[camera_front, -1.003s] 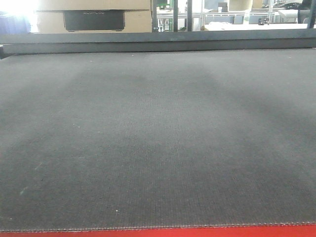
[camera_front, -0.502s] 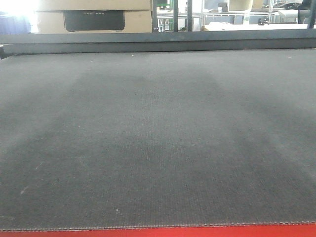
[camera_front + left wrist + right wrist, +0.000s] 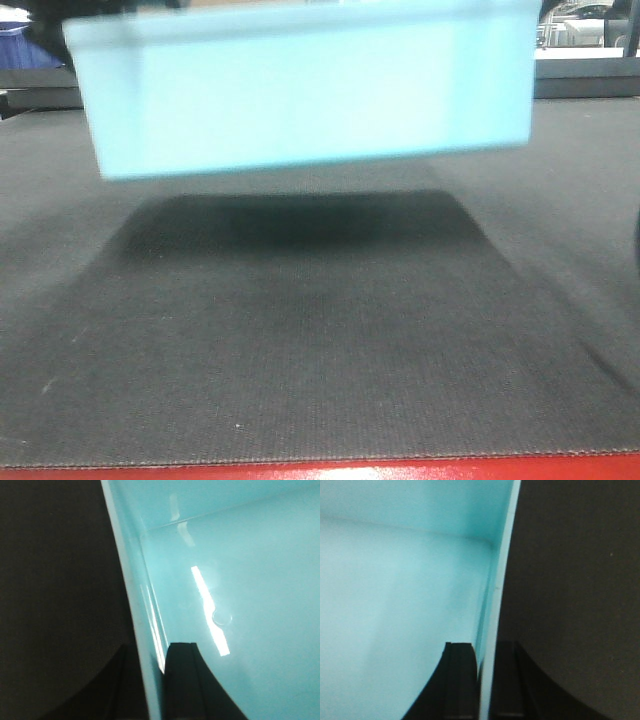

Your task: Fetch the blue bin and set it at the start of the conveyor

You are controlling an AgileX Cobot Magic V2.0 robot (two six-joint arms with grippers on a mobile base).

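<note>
The blue bin [image 3: 300,85], a pale cyan tub, hangs a little above the black conveyor belt [image 3: 300,350] and casts a dark shadow on it. It is blurred in the front view. My left gripper [image 3: 152,652] is shut on the bin's left wall [image 3: 130,580], one finger inside and one outside. My right gripper [image 3: 485,650] is shut on the bin's right wall [image 3: 502,555] in the same way. The bin's inside [image 3: 250,605] is empty. The belt's red frame edge [image 3: 320,470] runs along the bottom of the front view.
A dark rail [image 3: 590,80] runs across the far side of the belt. A dark royal-blue bin [image 3: 20,45] shows at the far left, beyond the belt.
The blue bin has come into the front view from above, held over the belt. Before, the belt lay bare and the cardboard boxes behind it showed.
</note>
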